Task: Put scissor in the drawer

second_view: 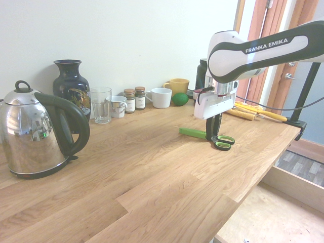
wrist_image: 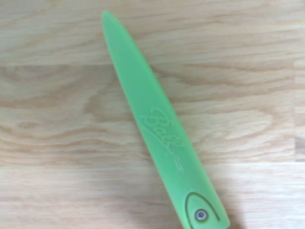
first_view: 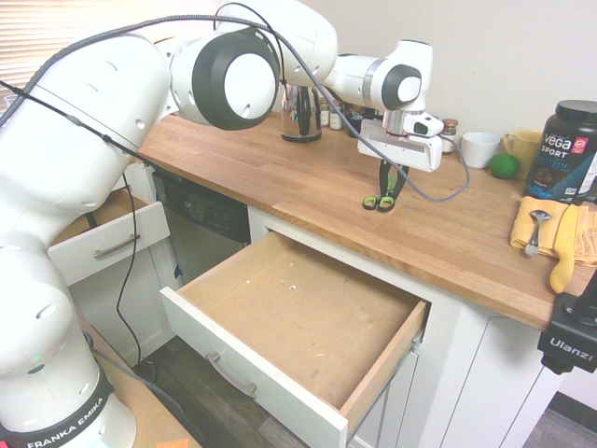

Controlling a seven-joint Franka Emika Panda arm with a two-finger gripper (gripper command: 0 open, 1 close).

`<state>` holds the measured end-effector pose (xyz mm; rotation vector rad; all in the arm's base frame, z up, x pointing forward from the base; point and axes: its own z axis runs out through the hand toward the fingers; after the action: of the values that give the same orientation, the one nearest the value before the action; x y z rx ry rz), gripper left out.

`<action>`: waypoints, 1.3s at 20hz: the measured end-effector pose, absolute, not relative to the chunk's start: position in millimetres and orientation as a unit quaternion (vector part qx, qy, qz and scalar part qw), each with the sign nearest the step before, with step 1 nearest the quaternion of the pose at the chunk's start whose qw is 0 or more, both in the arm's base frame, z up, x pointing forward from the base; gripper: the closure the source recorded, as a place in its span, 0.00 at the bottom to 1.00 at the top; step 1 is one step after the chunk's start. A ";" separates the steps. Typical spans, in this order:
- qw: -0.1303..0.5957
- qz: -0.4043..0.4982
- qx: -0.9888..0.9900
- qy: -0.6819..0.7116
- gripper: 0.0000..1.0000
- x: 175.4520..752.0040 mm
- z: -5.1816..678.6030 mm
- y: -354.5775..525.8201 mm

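Observation:
The scissor (second_view: 223, 142) lies on the wooden counter, its green handle loops (first_view: 380, 202) toward the counter's front edge and its blades in a green sheath (wrist_image: 157, 129). My gripper (second_view: 214, 134) points straight down and is shut on the scissor near its pivot, fingers (first_view: 389, 182) touching it just above the loops. The scissor still rests on the countertop. Below the counter's front edge the drawer (first_view: 280, 308) stands pulled far out, its brown board bottom bare; a corner of the drawer (second_view: 283, 202) shows in the second exterior view.
Along the wall stand a kettle (second_view: 35, 134), a dark vase (second_view: 71, 83), a glass (second_view: 101, 105), spice jars (second_view: 134, 99), mugs (second_view: 161, 97) and a green ball (first_view: 505, 165). A Vega tub (first_view: 566, 149) and a yellow cloth (first_view: 550, 229) with a spoon sit right. A smaller drawer (first_view: 107, 238) is open left.

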<state>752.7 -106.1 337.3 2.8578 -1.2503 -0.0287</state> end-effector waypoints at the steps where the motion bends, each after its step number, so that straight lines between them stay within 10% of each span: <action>1: 0.011 -0.009 0.916 -0.401 1.00 752.9 338.0 -104.4; 26: 0.001 0.012 0.911 -0.413 1.00 690.8 457.3 -86.8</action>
<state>690.8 -86.8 457.3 2.8583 -1.2959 0.0369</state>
